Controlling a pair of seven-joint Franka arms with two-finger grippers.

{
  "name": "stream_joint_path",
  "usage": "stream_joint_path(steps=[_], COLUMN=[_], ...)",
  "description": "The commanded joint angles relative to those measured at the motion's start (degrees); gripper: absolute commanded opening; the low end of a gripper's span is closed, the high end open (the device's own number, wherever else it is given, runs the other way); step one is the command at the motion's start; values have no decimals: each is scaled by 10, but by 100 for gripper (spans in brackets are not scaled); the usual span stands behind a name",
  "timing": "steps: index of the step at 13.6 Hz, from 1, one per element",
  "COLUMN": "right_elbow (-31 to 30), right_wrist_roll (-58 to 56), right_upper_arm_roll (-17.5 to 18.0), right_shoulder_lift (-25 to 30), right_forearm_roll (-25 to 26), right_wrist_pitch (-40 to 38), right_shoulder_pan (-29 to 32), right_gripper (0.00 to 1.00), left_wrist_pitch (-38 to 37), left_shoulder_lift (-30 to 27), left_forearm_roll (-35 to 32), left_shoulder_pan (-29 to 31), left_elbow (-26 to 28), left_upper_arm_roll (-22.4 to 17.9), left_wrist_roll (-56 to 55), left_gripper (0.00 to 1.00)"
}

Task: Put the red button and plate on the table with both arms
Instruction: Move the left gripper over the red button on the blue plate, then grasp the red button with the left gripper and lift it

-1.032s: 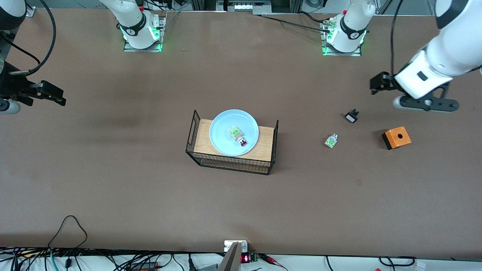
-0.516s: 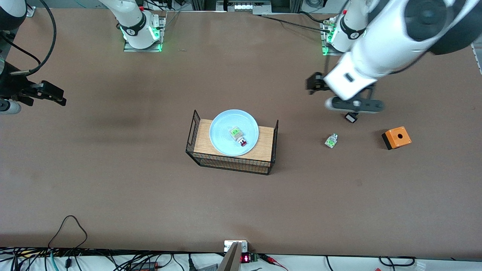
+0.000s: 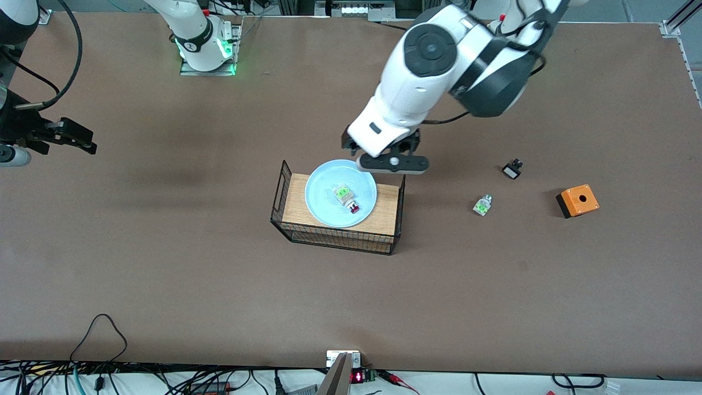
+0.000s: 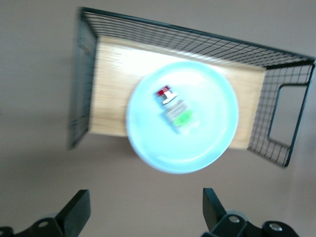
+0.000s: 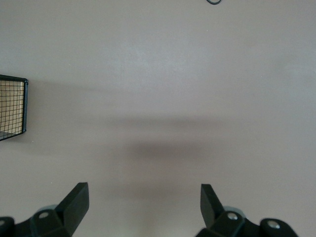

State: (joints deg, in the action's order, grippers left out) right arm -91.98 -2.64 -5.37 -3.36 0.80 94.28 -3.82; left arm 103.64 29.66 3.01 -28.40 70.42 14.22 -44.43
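Note:
The pale blue plate [image 3: 323, 192] sits on a small wooden-topped wire rack [image 3: 390, 204] in the middle of the brown table [image 3: 164, 263]. The red button [image 3: 349, 200] lies in the plate, its red cap toward the front camera. My left gripper [image 3: 382, 149] is open and empty in the air, over the rack's edge toward the robots' bases. The left wrist view shows its open fingers [image 4: 144, 210] short of the plate [image 4: 207, 113] and button [image 4: 175, 108]. My right gripper [image 3: 74, 137] waits open and empty over bare table at the right arm's end [image 5: 143, 202].
Toward the left arm's end of the table lie a green-labelled part without a red cap [image 3: 482, 205], a small black-and-white part [image 3: 511, 169] and an orange box [image 3: 577, 201]. A corner of the rack [image 5: 12, 106] shows in the right wrist view.
My left arm has swung from the left arm's end of the table, past the black-and-white part, to the rack. The right arm, the plate and the button have not moved.

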Motion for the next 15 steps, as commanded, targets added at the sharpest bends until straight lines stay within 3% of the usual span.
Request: stream_joint_path(steps=[1,4,7,10,11,14,15], right_elbow=[0,0,1,1,1,1,1], right_wrist_roll=[5,5,6,4,4,4,4], right_upper_arm_roll=[0,0,-2,-3,-3,-3,-3], right_shoulder_lift=[2,-2,-3,-6,-6,-8,-8], right_forearm_roll=[8,7,3,1,2,1,1], right_wrist_pitch=[-5,-6,-5,-5,-5,-5,-5], right_shoulder_pan=[0,0,5,7,7,7,7], right_gripper=[100,100,100,100,100,100,100], left_wrist_pitch=[41,71,106,105,106,107,107], left_shoulder_lift=[54,114,146,160,162,165,165], left_forearm_roll=[-43,-46,-69,-81,-82,-84,-83], left_shoulder_pan=[-36,-36,-65,-65,-65,-66,-65], left_elbow=[-39,-91,-92,-90,-89,-72,-71], left_upper_arm_roll=[-18,-18,-36,-36,-36,-36,-35], left_wrist_roll=[-100,-185,-264,-263,-263,-260,-260], left_gripper=[100,100,100,100,95,64,61])
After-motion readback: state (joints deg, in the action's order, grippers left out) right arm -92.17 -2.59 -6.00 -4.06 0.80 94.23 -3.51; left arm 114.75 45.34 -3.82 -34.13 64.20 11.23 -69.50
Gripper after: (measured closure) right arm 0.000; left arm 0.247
